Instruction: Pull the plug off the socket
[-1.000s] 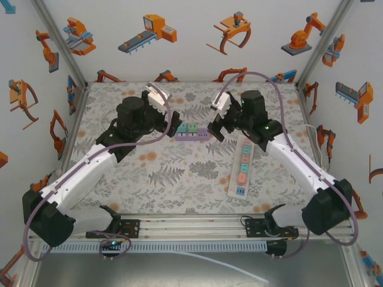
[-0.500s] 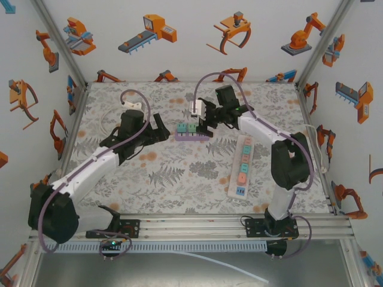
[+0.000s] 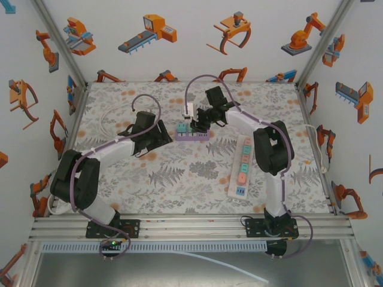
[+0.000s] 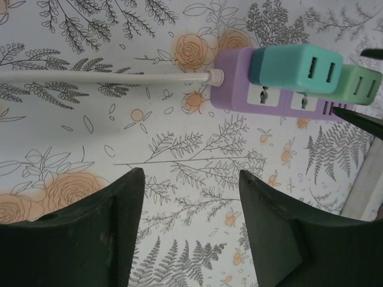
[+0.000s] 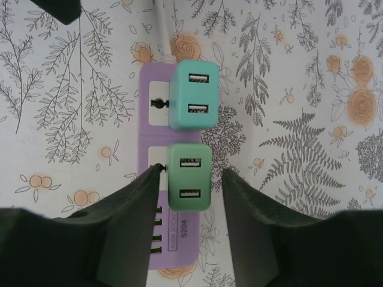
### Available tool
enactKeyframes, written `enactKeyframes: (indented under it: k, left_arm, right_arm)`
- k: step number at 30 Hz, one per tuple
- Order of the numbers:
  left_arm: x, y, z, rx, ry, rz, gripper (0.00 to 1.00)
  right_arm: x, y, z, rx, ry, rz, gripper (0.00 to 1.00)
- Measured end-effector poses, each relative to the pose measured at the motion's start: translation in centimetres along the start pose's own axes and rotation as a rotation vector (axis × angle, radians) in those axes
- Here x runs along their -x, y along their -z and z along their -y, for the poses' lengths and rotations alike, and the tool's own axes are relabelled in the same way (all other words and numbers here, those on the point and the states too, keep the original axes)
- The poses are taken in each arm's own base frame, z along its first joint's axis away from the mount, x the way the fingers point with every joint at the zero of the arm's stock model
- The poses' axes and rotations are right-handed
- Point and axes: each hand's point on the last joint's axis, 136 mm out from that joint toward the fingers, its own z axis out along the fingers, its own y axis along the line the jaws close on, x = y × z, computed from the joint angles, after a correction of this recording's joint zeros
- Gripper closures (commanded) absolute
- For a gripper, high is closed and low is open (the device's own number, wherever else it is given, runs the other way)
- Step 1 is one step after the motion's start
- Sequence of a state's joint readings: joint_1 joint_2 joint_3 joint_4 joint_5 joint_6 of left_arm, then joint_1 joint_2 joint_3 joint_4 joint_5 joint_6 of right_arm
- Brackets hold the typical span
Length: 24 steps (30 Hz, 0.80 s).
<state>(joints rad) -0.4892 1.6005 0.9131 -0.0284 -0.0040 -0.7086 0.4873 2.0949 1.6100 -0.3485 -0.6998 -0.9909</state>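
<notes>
**Two parted grippers at one purple socket strip (image 3: 192, 136)**

Seen nearest the bases: a white power strip (image 3: 241, 168), well apart from the work. Farther out, mid-table: the left gripper (image 4: 190, 179), fingers apart and empty, aimed at the strip's cord (image 4: 108, 76) end but still moving, not yet at it. Beyond, the socket strip itself, long axis left to right from above, with a teal plug (image 5: 193, 94) and a green plug (image 5: 189, 176) seated side by side. Straddled the green plug: the right gripper (image 5: 191, 179), one finger on each side, not yet clamped. Judged the right arm nearer; next, closing across the plug and pulling straight off the strip's face.
</notes>
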Motion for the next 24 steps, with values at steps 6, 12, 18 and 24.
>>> enactKeyframes:
  k: [6,12,18,24]
  left_arm:
    - [0.7,-1.8,0.6,-0.011,0.017,0.017,0.45]
    - [2.0,-3.6,1.2,-0.011,0.021,0.048,0.46]
    - [2.0,-5.8,1.1,0.004,0.024,0.044,0.49]
    - [2.3,-6.2,1.8,-0.007,0.018,0.046,0.54]
  right_arm:
    - [0.2,-0.2,0.0,0.027,0.01,0.003,0.72]
    - [0.2,-0.1,-0.2,0.038,0.01,0.005,0.73]
    - [0.2,-0.1,-0.4,0.048,0.006,0.003,0.74]
    - [0.2,-0.1,-0.4,0.052,0.005,0.001,0.75]
